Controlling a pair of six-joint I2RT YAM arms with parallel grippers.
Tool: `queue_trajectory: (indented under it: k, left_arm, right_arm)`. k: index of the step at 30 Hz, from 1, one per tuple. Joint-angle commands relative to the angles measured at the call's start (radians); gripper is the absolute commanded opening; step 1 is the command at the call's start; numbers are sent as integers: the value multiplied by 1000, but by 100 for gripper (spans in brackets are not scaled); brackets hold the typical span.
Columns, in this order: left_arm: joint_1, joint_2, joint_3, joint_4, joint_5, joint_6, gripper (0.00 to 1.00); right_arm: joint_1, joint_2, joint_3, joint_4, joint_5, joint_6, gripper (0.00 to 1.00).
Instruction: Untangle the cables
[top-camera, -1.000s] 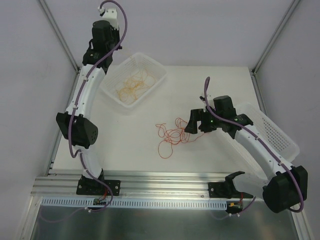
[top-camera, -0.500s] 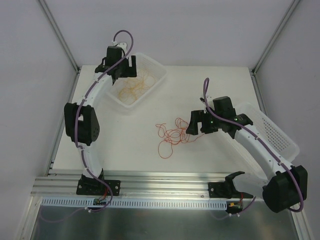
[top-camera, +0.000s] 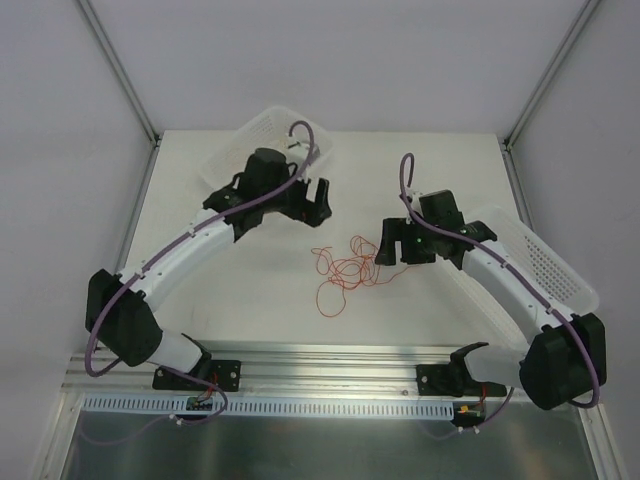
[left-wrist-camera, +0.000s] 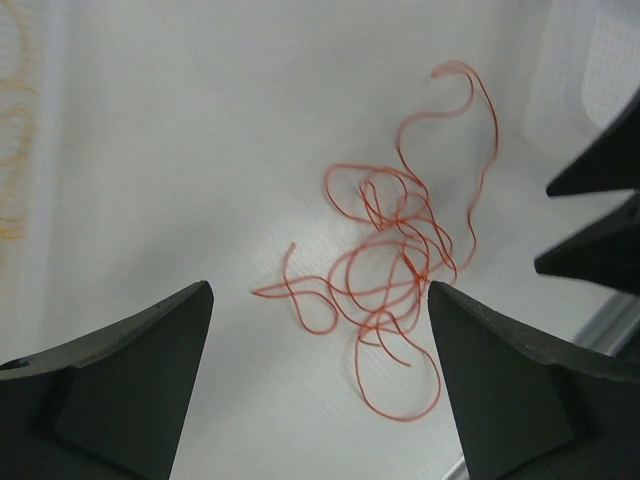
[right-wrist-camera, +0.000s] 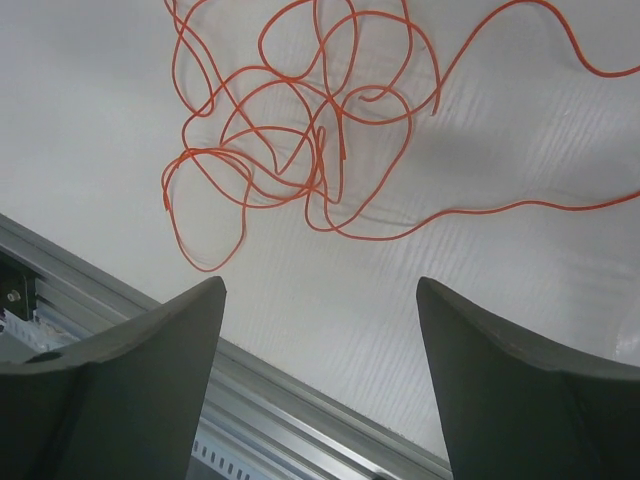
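One strand per jaw, not the knot, that's how I'd play this. My left gripper (top-camera: 312, 198) should settle on a loose tail at the tangle's edge and my right gripper (top-camera: 397, 245) on an outer loop on the opposite side. Then I'd pinch lightly and draw the two apart, low and slow.

Right now both sets of jaws stand spread wide, empty, touching nothing. The left hovers just far-left of the pile. The right sits just right of it, close over the table (top-camera: 440, 170).

The cables (top-camera: 345, 270), a curly red tangle, lie loose mid-table between my two arms. Further out, one white basket (top-camera: 262, 120) sits far left behind my left arm and another basket (top-camera: 560, 265) on the right.
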Motion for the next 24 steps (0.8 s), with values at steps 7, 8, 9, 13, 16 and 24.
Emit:
queue_trajectory:
  k: [7, 8, 9, 13, 16, 24]
  left_arm:
    - [-197, 155, -112, 14, -15, -45, 88]
    - [-198, 174, -109, 22, -15, -61, 88]
    - [-201, 192, -108, 28, -12, -76, 87]
    - [-212, 297, -101, 49, 1, -130, 84]
    - [-212, 343, -111, 51, -21, -155, 80]
    - [-211, 391, -163, 54, -91, -178, 66]
  right_arm:
    - [31, 101, -104, 154, -23, -21, 63]
    - [31, 114, -111, 172, -29, -27, 61]
    - [33, 123, -120, 201, -44, -33, 59]
    - [41, 178, -132, 269, -72, -45, 55]
    - [54, 212, -128, 298, -78, -71, 54]
    - [84, 293, -106, 339, -102, -108, 45]
